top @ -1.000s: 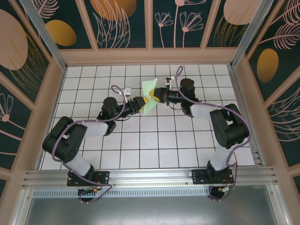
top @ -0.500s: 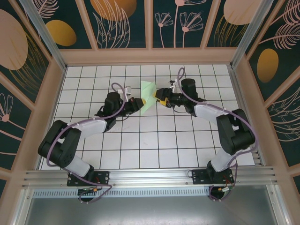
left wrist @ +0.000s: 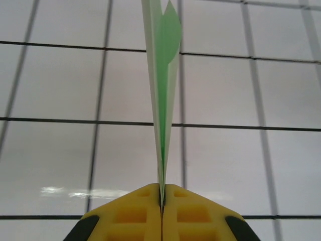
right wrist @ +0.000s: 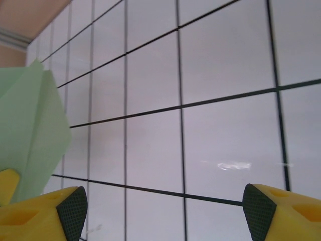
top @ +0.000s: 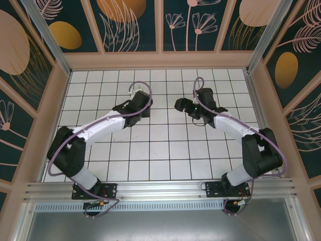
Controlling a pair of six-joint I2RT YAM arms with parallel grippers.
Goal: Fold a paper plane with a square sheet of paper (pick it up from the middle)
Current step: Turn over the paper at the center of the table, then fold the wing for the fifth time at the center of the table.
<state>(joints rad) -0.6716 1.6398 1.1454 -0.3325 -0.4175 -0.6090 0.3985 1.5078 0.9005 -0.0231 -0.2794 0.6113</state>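
The mint-green sheet of paper is folded flat and seen edge-on in the left wrist view, rising as a slim tapering strip from the yellow jaws. My left gripper is shut on its lower edge, above the white tiles; from above, this left gripper sits left of centre at the back of the floor. In the right wrist view the folded paper stands at the left, beside the left finger. My right gripper is open with bare tiles between its pads, and from above the right gripper is a tile to the right of the left one.
The white gridded floor runs to wooden walls on three sides. A metal rail with both arm bases crosses the near edge. A wooden wall base shows at the upper left of the right wrist view.
My right gripper opened, let go of the paper and drew back to the right. My left gripper closed on the paper, and its wrist turned so the arm now covers the paper from above.
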